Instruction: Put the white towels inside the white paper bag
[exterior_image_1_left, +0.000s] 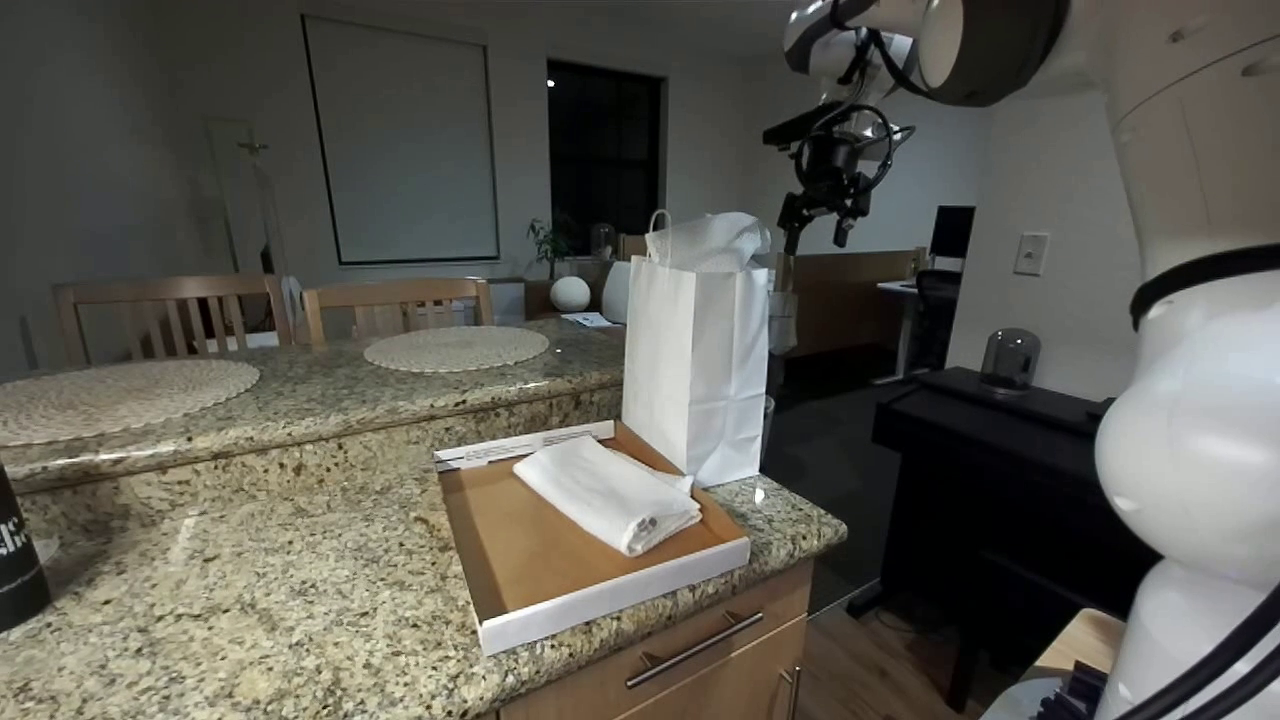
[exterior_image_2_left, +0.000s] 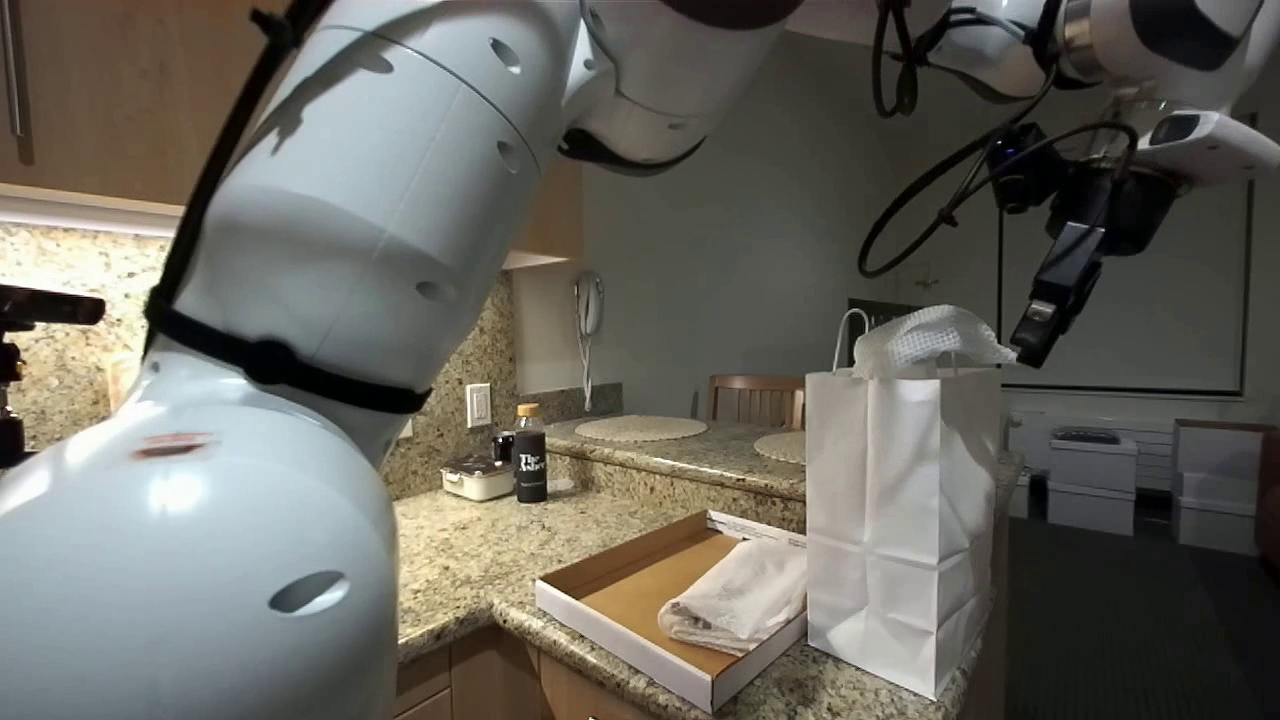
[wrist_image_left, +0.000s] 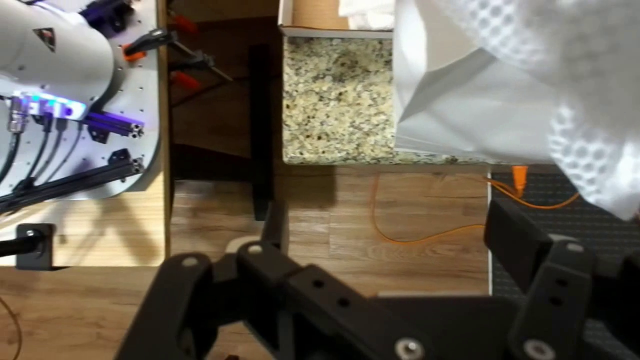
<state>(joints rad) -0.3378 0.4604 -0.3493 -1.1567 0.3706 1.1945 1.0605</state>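
Empty gripper (exterior_image_1_left: 816, 240), jaws spread wide, nothing between them. The white paper bag (exterior_image_1_left: 695, 360) is lower than it and off to its side, upright on the counter (exterior_image_1_left: 350, 560), mouth up, presumably so cloth can drop in from above. One white towel (exterior_image_1_left: 712, 243) is bunched in the mouth, poking out over the rim, just beside the gripper, not held; probably needs pushing down. Its loose corner points to the gripper's side; long axis can't be told, too crumpled. A folded white towel (exterior_image_1_left: 605, 492) sits well below the gripper, farther off, in the shallow cardboard tray (exterior_image_1_left: 505, 560), likely laid there to keep it flat and easy to pinch. Long axis slants across the tray, one end roughly toward the robot base (wrist_image_left: 55, 57). Layer count unclear.
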